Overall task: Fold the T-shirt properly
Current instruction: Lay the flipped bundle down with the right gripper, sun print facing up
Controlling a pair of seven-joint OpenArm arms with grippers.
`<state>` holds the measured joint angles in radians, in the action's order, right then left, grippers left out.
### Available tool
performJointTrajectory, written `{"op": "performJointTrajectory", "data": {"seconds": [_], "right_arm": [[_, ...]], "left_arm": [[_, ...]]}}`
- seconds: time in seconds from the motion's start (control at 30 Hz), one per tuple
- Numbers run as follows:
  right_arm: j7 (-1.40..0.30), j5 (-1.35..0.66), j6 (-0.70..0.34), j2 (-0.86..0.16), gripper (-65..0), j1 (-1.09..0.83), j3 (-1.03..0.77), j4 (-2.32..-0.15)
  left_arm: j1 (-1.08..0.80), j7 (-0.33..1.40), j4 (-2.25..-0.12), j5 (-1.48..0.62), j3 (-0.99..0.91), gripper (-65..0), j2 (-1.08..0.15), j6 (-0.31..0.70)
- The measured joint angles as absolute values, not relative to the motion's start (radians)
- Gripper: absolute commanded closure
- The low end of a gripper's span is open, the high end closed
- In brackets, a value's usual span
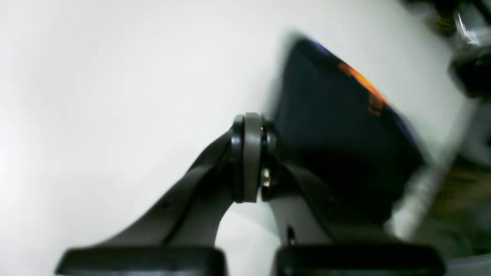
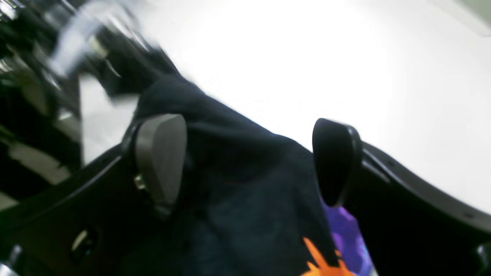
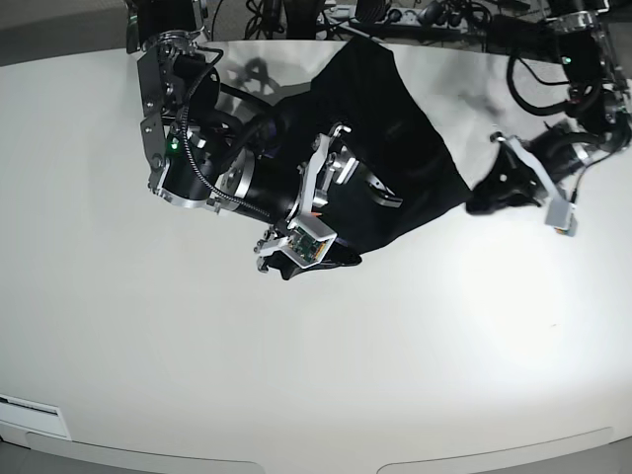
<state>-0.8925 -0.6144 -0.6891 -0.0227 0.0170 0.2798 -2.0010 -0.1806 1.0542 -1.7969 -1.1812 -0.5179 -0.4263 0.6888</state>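
Observation:
The T-shirt [image 3: 415, 128] lies crumpled on the white table [image 3: 296, 375] at the back middle, black side up. A strip of orange and purple print [image 2: 330, 260] shows at one edge. My right gripper [image 3: 360, 173] hovers over the shirt's near left part. In the right wrist view it [image 2: 248, 159] stands open, its fingers [image 2: 161, 157] wide apart with black cloth below them. My left gripper [image 3: 481, 197] moves through the air near the shirt's right corner. In the left wrist view it [image 1: 251, 153] is shut, no cloth shows between its pads, and the shirt [image 1: 337, 134] lies just to its right.
Cables and dark equipment [image 3: 395, 15] crowd the table's far edge behind the shirt. Bare white table spreads across the front and both sides. A small label [image 3: 30, 405] lies near the front left edge.

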Motion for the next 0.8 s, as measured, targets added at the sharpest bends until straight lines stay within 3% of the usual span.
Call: {"op": "performJointTrajectory", "data": {"seconds": [0.17, 0.2, 0.23, 0.3, 0.33, 0.57, 0.8], "right_arm": [[-0.888, -0.603, -0.675, -0.020, -50.0, 0.059, 0.280, -1.994], [-0.885, -0.603, -0.674, -0.020, -44.3, 0.076, 0.280, -1.985], [-0.883, -0.601, -0.674, -0.020, -33.8, 0.091, 0.280, -1.971], [-0.867, -0.563, -0.673, -0.020, -2.5, 0.114, 0.280, -1.930], [-0.864, -0.549, -0.667, -0.020, 0.0, 0.126, 0.281, -1.895], [-0.768, -0.492, -0.686, -0.020, 0.0, 0.283, 0.284, -1.574], [-0.720, -0.495, -0.693, -0.103, 0.0, 0.409, 0.335, -1.217]], "left_arm": [[-0.163, 1.092, -1.860, -1.309, -0.630, 0.0, -0.504, 0.689], [-0.171, 1.134, -1.866, -1.356, -0.613, 0.0, -0.500, 0.689], [-0.187, 1.168, -1.868, -1.401, -0.582, 0.0, -0.490, 0.689], [-0.238, 1.207, -1.877, -1.458, -0.497, 0.0, -0.445, 0.690], [-0.267, 1.220, -1.887, -1.457, -0.446, 0.0, -0.420, 0.690], [-0.285, 1.185, -1.954, -1.262, -0.115, 0.0, -0.323, 0.690], [-0.295, 1.127, -1.951, -0.992, 0.033, 0.0, -0.328, 0.690]]}}
